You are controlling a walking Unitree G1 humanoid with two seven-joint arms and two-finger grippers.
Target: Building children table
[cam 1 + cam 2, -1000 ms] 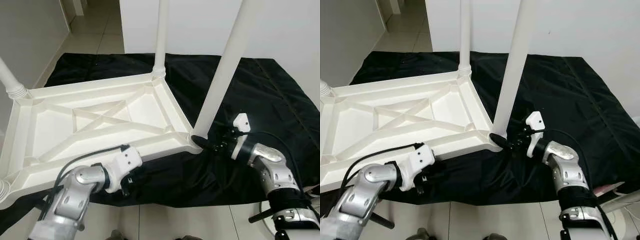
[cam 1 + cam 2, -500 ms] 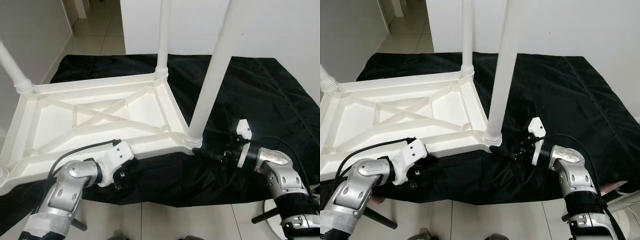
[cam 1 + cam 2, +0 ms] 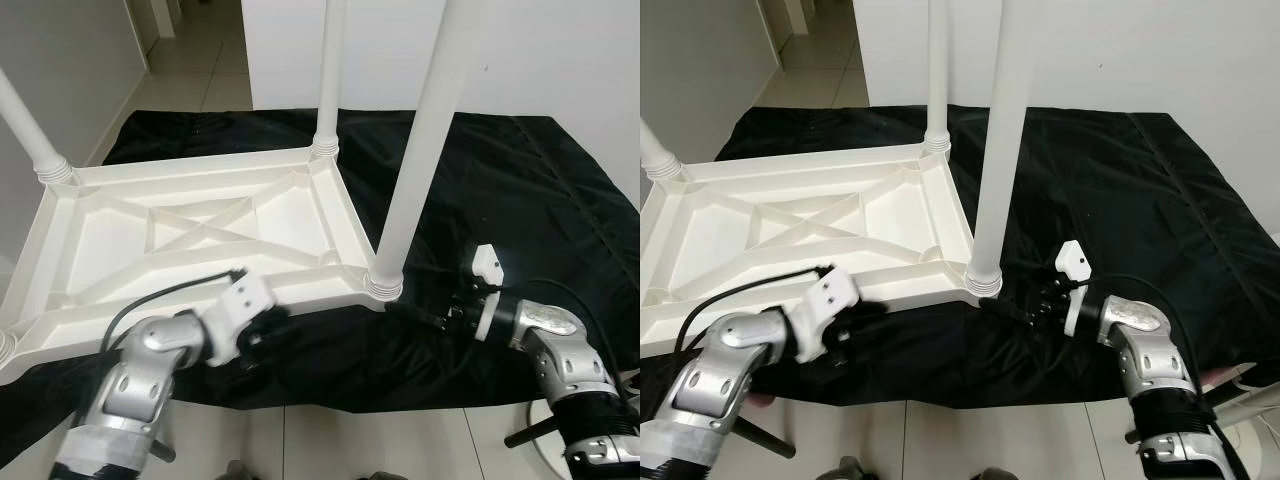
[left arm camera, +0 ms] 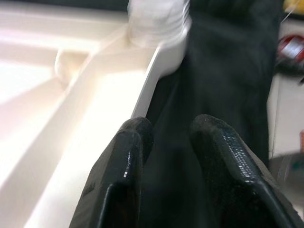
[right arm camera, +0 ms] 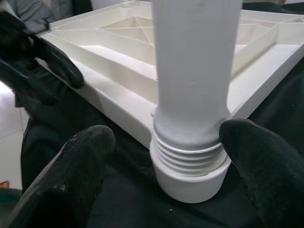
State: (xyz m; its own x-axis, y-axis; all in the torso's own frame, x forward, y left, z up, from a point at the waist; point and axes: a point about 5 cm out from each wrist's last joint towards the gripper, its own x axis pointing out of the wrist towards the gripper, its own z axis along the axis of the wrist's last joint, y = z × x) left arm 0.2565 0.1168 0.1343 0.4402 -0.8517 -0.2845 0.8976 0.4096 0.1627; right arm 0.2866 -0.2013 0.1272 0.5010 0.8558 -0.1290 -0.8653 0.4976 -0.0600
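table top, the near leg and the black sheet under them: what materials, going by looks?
Table top: likely moulded plastic, cream-white, smooth with a slight sheen; cast ribs and cross-bracing on its underside point to moulding.
Near leg: same-looking plastic tube, with a ribbed threaded collar at its base.
Black sheet: thin fabric or film, faintly glossy, creased and wrinkled; which of the two is unclear.

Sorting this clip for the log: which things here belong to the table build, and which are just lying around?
Job:
- upside-down white table top
- near corner leg
- far leg
- left leg
- right gripper, open around the near leg's base
- left gripper at the near rim

Around:
- black cloth
- tiled floor
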